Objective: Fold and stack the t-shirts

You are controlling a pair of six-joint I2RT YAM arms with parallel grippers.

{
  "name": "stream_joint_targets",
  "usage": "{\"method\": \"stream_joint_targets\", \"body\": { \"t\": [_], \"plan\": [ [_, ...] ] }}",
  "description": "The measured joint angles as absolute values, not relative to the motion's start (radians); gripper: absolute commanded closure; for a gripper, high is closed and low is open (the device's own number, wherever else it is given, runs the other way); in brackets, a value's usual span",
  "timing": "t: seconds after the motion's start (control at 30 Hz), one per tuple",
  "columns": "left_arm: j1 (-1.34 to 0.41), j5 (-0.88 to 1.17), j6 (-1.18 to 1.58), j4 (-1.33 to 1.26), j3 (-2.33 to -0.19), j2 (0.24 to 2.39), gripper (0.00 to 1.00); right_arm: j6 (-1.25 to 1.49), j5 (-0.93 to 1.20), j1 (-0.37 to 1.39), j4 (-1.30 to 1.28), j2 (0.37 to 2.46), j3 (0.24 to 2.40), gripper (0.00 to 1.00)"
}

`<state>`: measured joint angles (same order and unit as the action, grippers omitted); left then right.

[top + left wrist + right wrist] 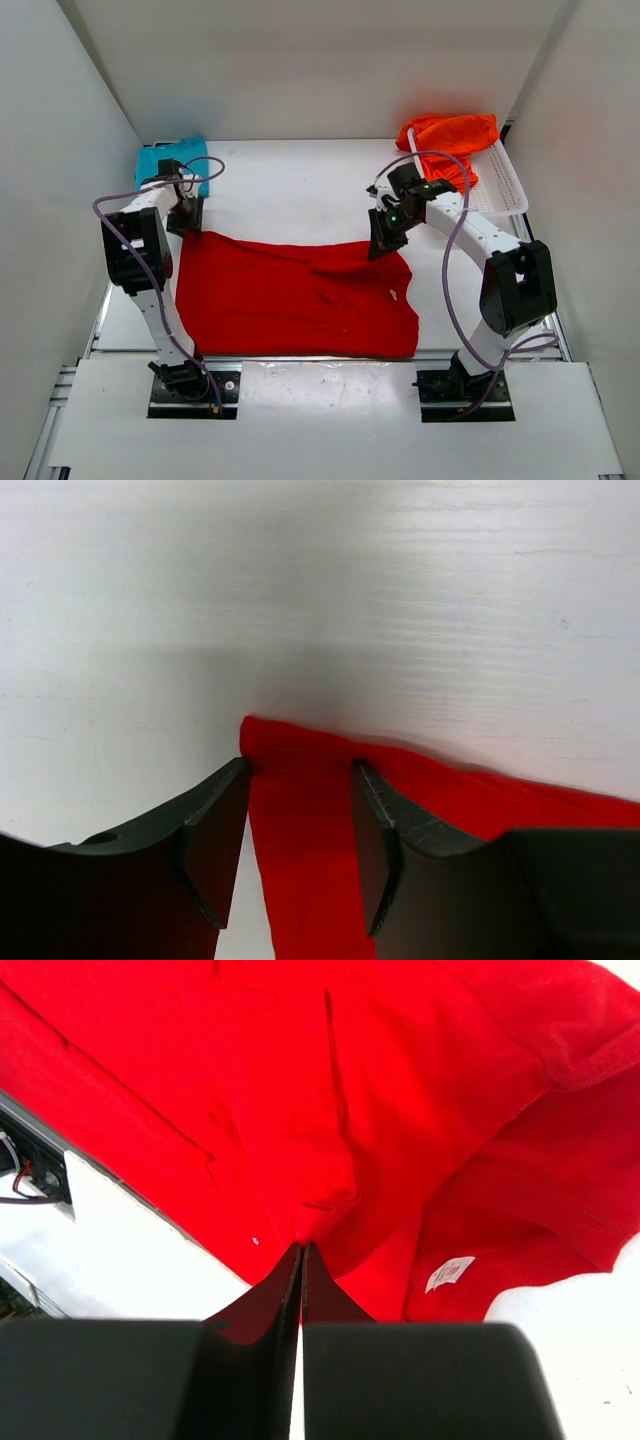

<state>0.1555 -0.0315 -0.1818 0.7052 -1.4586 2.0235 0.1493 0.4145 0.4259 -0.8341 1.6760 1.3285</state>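
The red t-shirt (300, 295) lies spread across the middle of the table. My left gripper (187, 217) is at its far left corner. In the left wrist view the jaws (300, 768) stand open astride that red corner (300, 860), which lies flat on the table. My right gripper (385, 235) is at the shirt's far right edge. In the right wrist view it (301, 1248) is shut on a pinched fold of red cloth (330, 1110), near a white label (448, 1272). The teal-blue t-shirt (165, 160) lies at the far left. The orange t-shirt (450, 133) lies bunched at the far right.
A white mesh basket (505, 185) stands at the far right, with the orange shirt over its far end. White walls close in the table on the left, back and right. The arm bases stand at the near edge.
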Motion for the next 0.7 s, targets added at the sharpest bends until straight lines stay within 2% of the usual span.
{"method": "stream_joint_targets", "body": {
  "t": [0.43,0.53,0.63,0.67,0.7],
  "plan": [
    [0.2,-0.033,-0.039,0.697,-1.481,2.046,0.43,0.149,0.434,0.426,-0.834,1.677,1.327,1.0],
    [0.197,-0.032,-0.031,0.697,-1.493,2.062,0.46,0.149,0.439,0.426,-0.833,1.677,1.327,1.0],
    [0.19,-0.032,-0.027,0.715,-1.525,2.086,0.7,0.149,0.445,0.426,-0.833,1.677,1.327,1.0],
    [0.186,-0.029,-0.03,0.723,-1.536,2.093,0.85,0.149,0.446,0.425,-0.833,1.677,1.327,1.0],
    [0.185,-0.025,-0.03,0.73,-1.543,2.098,0.95,0.149,0.448,0.424,-0.833,1.677,1.327,1.0]
  ]
}}
